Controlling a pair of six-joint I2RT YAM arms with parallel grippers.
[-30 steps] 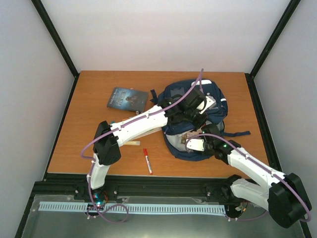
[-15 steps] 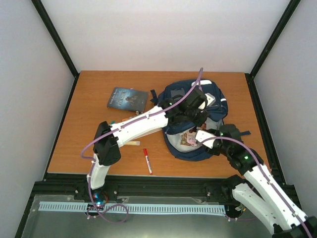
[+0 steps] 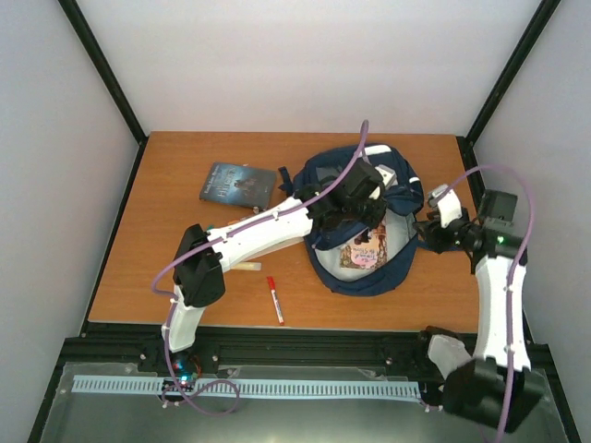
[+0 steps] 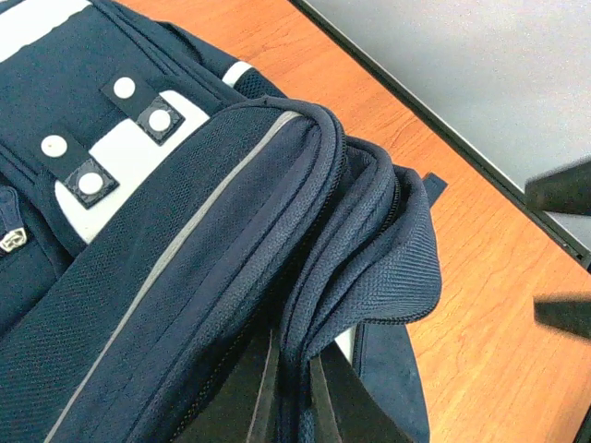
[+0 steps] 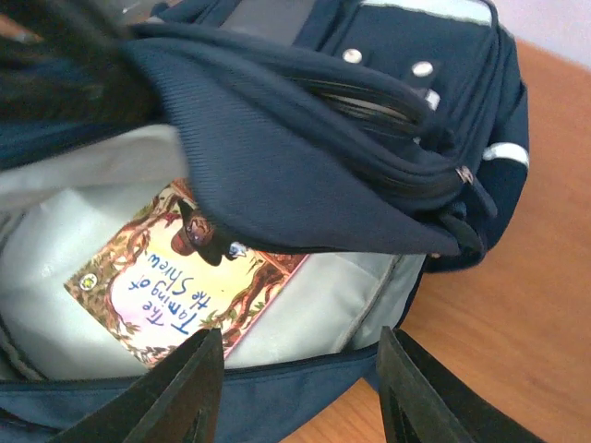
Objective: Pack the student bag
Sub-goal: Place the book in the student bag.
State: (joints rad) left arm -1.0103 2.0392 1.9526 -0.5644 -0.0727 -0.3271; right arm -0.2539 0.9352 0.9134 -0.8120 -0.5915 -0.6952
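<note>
The student bag [image 3: 406, 189] lies at the table's middle right, navy with white patches, its main compartment gaping toward the near edge. My left gripper [image 4: 294, 406] is shut on the bag's upper zipper edge [image 4: 305, 305] and holds the flap up; in the top view it sits over the bag [image 3: 355, 205]. A colourful book [image 5: 175, 286], titled "The Taming of the Shrew", lies flat on the light grey lining [image 5: 332, 295], also seen from above [image 3: 363, 252]. My right gripper [image 5: 300, 388] is open and holds nothing. It hovers just outside the bag's right side [image 3: 427, 227].
A dark book [image 3: 237, 182] lies on the table left of the bag. A red marker [image 3: 275, 300] lies near the front edge. A pale flat stick [image 3: 245, 266] pokes out under the left arm. Black frame posts and white walls enclose the table [image 3: 157, 249].
My right gripper has pulled back out of the bag's opening to the right and risen, leaving the colourful book inside. Its jaws have narrowed somewhat. The left gripper keeps its hold on the flap.
</note>
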